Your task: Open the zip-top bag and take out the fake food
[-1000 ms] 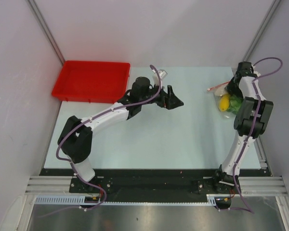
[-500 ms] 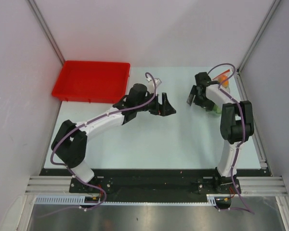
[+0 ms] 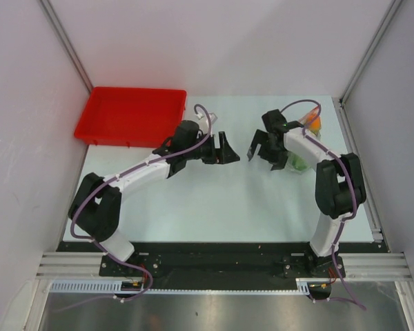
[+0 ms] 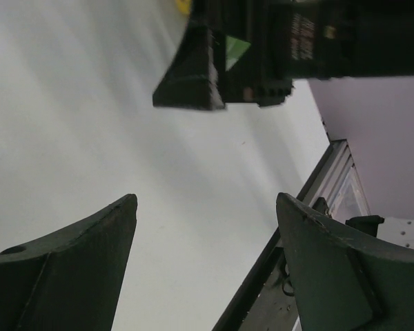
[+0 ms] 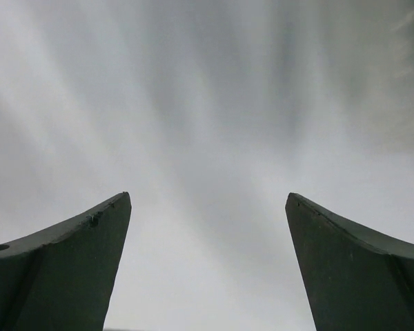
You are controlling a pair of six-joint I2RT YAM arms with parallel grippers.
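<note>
The zip-top bag (image 3: 310, 127) lies at the far right of the table, mostly hidden behind my right arm. Only an orange piece (image 3: 317, 123) and some green (image 3: 300, 164) of the fake food show there. My right gripper (image 3: 261, 156) is open and empty, to the left of the bag and facing left. My left gripper (image 3: 226, 149) is open and empty, facing it across a small gap at the table's middle. In the left wrist view my left gripper (image 4: 203, 200) is open and the right gripper (image 4: 193, 69) shows ahead. In the right wrist view my right gripper (image 5: 207, 196) is open over blurred table.
A red rectangular tray (image 3: 134, 114) stands at the back left corner. Grey walls close in on both sides. The table's right edge has a metal rail (image 3: 362, 172), and a black strip (image 3: 214, 248) runs along the near edge.
My right arm has swung left, away from the bag, toward the table's middle. My left gripper has drawn back a little to the left. Both stay open.
</note>
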